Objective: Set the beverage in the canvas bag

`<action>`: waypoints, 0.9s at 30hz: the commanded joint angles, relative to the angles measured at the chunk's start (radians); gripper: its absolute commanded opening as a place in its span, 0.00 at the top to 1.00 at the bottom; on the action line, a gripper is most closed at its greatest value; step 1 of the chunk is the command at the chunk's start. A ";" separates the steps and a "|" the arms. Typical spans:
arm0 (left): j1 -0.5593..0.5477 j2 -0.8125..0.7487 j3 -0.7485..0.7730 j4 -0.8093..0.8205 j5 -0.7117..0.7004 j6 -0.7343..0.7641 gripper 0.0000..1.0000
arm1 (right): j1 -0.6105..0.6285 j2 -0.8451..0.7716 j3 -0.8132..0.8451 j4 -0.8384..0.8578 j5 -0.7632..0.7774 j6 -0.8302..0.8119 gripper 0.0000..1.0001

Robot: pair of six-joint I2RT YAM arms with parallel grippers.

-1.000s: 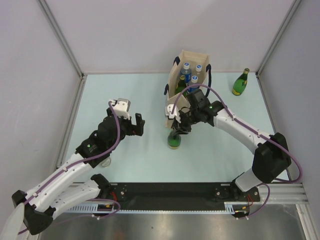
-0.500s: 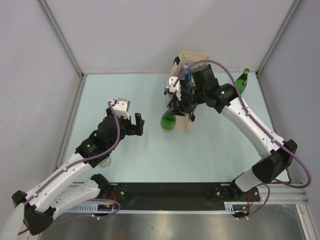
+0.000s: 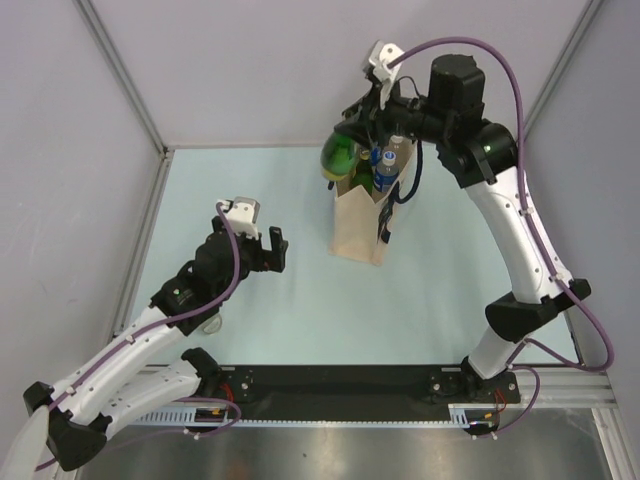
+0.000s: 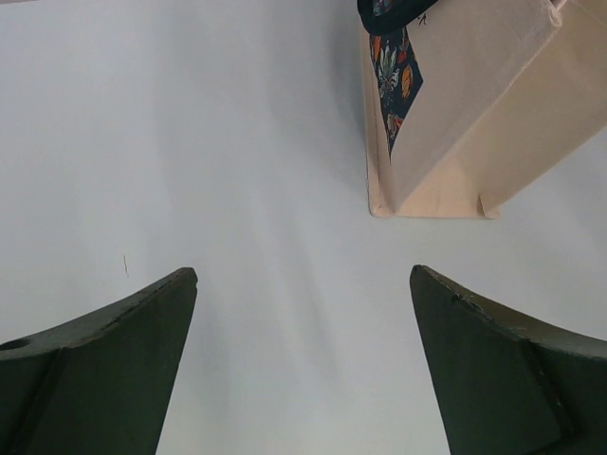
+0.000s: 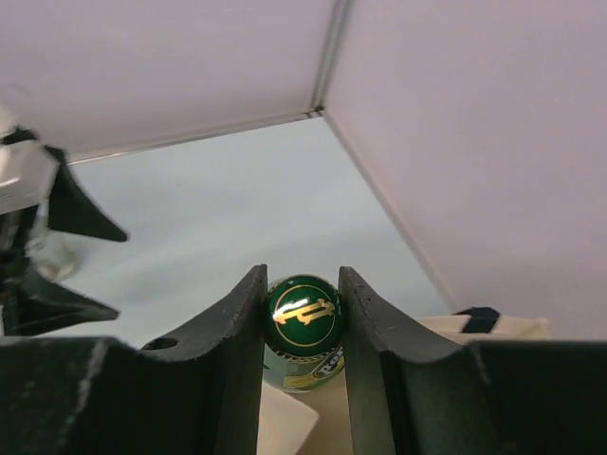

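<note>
A green glass beverage bottle (image 3: 339,153) hangs tilted in the air over the back left of the canvas bag (image 3: 360,220). My right gripper (image 3: 367,122) is shut on its neck. In the right wrist view the gripper (image 5: 302,275) clamps the green and gold cap (image 5: 303,316) between both fingers, with the bag's beige edge (image 5: 285,427) just below. The bag stands upright and holds blue-capped bottles (image 3: 392,155) and a green one (image 3: 386,180). My left gripper (image 3: 262,246) stands open and empty over the table, left of the bag (image 4: 474,123).
Grey walls close the table at the back and sides, and the raised right arm is near the back wall. The bag's navy handle (image 3: 412,175) hangs over its right side. A small clear object (image 3: 210,322) lies by the left arm.
My right gripper has lifted the green bottle off the table in front of the bag and carried it up and back, to above the bag's mouth. The left arm has stayed still.
</note>
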State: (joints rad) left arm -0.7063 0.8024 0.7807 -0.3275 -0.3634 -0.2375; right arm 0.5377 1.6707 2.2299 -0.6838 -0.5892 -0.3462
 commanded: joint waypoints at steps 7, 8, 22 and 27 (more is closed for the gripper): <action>0.010 -0.029 0.005 -0.001 0.004 -0.028 0.00 | -0.182 0.075 0.070 0.178 0.066 0.021 1.00; 0.010 -0.026 0.009 -0.002 0.004 -0.023 0.00 | -0.191 0.077 0.053 0.178 0.066 0.012 1.00; 0.013 -0.035 0.003 -0.022 -0.002 -0.020 0.00 | -0.196 0.225 -0.035 0.168 0.058 0.016 1.00; 0.014 -0.045 -0.004 -0.030 -0.006 -0.026 0.00 | -0.186 0.257 -0.110 0.225 0.065 0.019 1.00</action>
State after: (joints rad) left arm -0.7036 0.7795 0.7807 -0.3622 -0.3634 -0.2462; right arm 0.3424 1.9419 2.1338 -0.6464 -0.5014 -0.3332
